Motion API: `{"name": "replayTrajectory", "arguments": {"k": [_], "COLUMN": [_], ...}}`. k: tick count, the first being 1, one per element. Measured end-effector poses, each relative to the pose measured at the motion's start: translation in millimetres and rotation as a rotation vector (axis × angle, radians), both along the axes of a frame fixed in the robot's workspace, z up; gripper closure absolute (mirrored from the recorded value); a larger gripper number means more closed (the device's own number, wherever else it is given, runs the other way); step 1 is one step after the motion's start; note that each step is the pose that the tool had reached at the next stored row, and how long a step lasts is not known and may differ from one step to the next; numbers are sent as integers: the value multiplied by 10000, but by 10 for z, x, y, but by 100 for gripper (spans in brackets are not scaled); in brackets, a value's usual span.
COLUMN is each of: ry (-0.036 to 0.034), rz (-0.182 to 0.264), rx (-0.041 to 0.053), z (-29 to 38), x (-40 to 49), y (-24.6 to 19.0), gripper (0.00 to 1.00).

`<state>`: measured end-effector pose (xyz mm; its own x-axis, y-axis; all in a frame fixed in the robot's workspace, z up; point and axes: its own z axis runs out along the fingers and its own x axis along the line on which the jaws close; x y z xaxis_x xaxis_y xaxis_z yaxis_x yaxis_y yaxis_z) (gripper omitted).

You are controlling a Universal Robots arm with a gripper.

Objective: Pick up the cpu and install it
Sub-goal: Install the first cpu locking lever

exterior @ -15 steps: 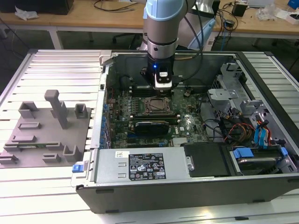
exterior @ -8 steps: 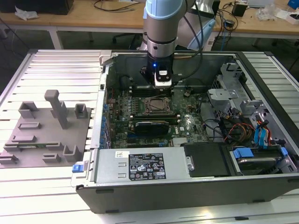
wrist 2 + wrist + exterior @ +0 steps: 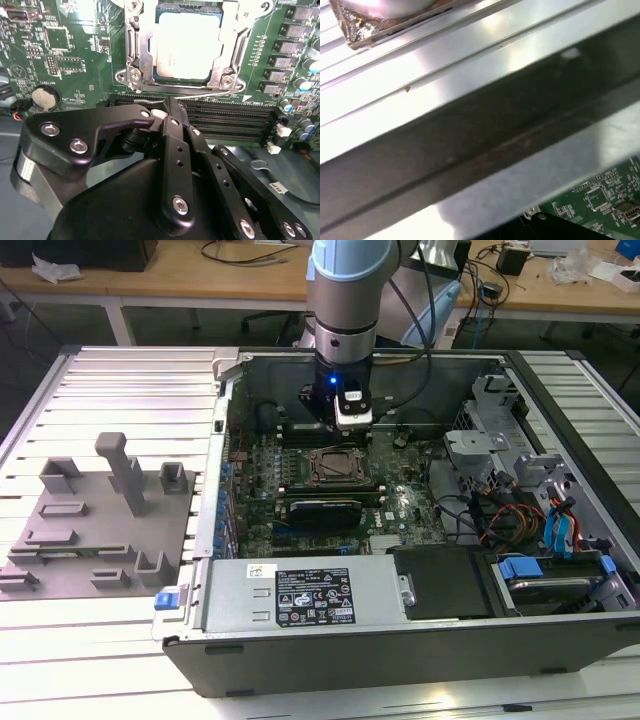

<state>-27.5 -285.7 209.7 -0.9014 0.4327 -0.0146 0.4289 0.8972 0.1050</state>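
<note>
- The surface (image 3: 120, 380) is a ribbed, silver-white metal top made of long parallel slats, seen in the exterior view.
- An open computer case (image 3: 400, 640) lies flat on it, toward the exterior view's right, with its dark front wall near the surface's front edge.
- A grey fixture plate (image 3: 95, 530) lies on the slats toward the exterior view's left, just beside the case; blocks and an upright post rise from it.
- The slats reach past the case on the exterior view's far right (image 3: 600, 390).
</note>
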Motion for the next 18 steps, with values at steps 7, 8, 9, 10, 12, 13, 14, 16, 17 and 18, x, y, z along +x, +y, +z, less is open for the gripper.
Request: {"name": "replayTrajectory", "arguments": {"k": [7, 8, 9, 10, 12, 13, 14, 16, 17, 18], "ry": [0, -1, 0, 0, 1, 1, 0, 0, 0, -3], "rz": [496, 542, 578, 639, 786, 836, 906, 943, 944, 945], "rx": [-5, -4, -5, -5, -6, -7, -5, -5, -4, 1], "z": [-54, -58, -61, -65, -73, -76, -78, -78, -76, -68], "x": [0, 0, 0, 0, 0, 0, 0, 0, 0, 0], "y": [-28, -34, -39, -48, -71, -78, -83, -83, -84, -83], "gripper": [89, 89, 89, 89, 89, 89, 89, 89, 89, 89]}}
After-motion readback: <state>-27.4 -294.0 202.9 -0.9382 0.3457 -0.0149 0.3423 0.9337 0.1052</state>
